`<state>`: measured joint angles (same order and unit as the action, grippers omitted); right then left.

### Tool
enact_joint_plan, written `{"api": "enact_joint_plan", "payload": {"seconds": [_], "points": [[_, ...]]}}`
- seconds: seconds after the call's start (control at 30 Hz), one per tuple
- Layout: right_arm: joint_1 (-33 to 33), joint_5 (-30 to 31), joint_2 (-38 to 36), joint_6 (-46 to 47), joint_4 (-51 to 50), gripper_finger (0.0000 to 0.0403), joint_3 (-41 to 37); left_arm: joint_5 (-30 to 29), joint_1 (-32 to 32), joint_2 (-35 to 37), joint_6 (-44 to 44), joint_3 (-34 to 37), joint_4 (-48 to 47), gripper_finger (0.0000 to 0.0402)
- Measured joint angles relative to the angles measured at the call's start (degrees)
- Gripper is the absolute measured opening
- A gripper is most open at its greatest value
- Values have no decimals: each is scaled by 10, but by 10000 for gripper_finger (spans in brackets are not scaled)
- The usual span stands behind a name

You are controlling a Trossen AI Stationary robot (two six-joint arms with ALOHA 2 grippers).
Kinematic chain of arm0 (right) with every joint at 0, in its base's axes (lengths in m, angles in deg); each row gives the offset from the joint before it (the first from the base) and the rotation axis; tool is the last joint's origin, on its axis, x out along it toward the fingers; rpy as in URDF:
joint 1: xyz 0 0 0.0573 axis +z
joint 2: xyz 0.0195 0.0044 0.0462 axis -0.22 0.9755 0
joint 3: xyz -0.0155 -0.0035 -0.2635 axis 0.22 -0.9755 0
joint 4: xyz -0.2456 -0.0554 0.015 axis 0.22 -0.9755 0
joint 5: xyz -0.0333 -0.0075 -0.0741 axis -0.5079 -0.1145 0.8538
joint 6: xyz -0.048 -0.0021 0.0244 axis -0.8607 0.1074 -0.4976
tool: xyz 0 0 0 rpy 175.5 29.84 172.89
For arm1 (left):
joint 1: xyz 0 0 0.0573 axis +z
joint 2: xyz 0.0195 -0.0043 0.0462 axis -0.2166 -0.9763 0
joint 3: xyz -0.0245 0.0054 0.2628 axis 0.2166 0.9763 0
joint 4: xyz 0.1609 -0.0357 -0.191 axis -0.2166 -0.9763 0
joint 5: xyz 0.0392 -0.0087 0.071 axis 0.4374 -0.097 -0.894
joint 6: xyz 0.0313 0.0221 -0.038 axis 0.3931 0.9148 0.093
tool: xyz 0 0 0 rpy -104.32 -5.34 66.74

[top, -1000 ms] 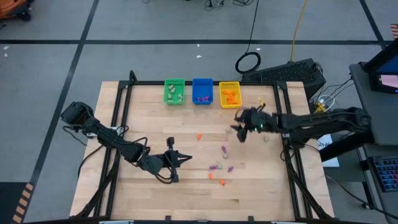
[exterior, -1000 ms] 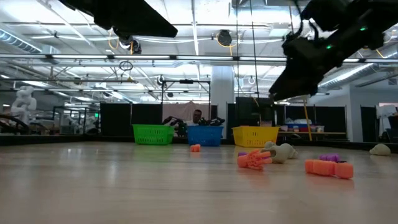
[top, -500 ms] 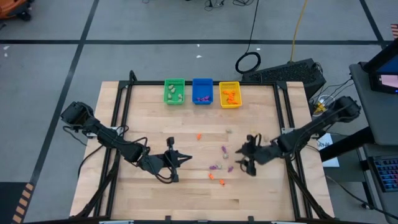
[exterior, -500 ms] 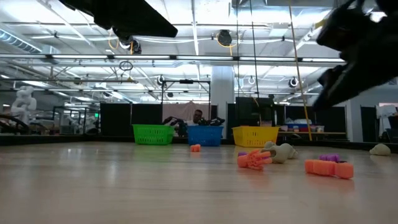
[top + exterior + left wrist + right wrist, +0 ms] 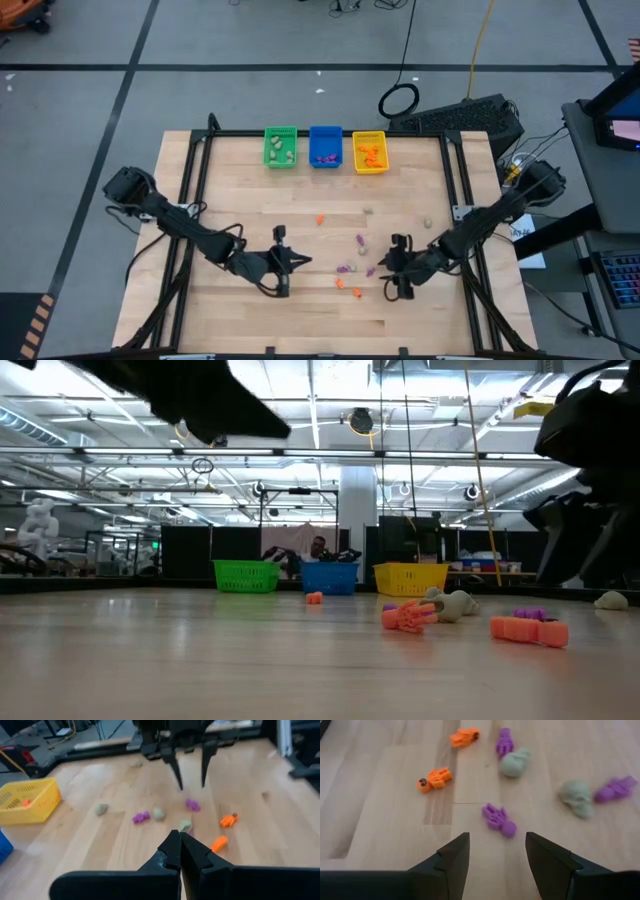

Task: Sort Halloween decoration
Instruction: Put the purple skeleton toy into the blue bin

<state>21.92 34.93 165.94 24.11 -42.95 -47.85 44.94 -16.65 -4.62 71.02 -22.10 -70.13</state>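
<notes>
The Halloween decoration is a scatter of tiny orange, purple and pale trinkets (image 5: 356,268) lying on the wooden table right of its middle. My right gripper (image 5: 386,272) hangs open just right of this cluster. In the right wrist view its fingers (image 5: 455,855) stand a little short of a purple trinket (image 5: 499,820) and touch nothing. My left gripper (image 5: 302,262) is shut and empty, left of the cluster, its tip (image 5: 175,839) pointing toward the trinkets. Orange (image 5: 408,616) and pale (image 5: 455,603) trinkets show in the low view.
A green bin (image 5: 280,146), a blue bin (image 5: 325,146) and a yellow bin (image 5: 368,152) stand in a row at the table's far edge, each with a few trinkets inside. Single trinkets lie apart at mid-table (image 5: 320,218) and farther right (image 5: 428,221). A dark frame (image 5: 455,170) borders the table.
My right gripper has swung from the far right part of the table toward the near edge, sinking and turning, until it hangs beside the trinket cluster. The trinkets lie as before.
</notes>
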Motion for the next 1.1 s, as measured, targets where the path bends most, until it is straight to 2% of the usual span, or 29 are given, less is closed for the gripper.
{"api": "enact_joint_plan", "payload": {"seconds": [0.3, 0.6, 0.73, 0.9, 1.1], "points": [[-1, 7, 75, -80, 78, 179, 0, 17, 25, -32, 0, 0, 29, 1], [-2, 33, 119, -95, 123, 178, 1, 20, 25, -32, 2, 0, 36, 1], [-2, 34, 121, -90, 136, 178, 0, 20, 25, -32, 4, 0, 38, 1], [-2, 76, 121, -49, 139, 178, 0, 20, 25, -32, 4, 0, 42, 1], [-2, 77, 122, -10, 141, 172, 0, 20, 26, -32, 2, 0, 42, 1]]}}
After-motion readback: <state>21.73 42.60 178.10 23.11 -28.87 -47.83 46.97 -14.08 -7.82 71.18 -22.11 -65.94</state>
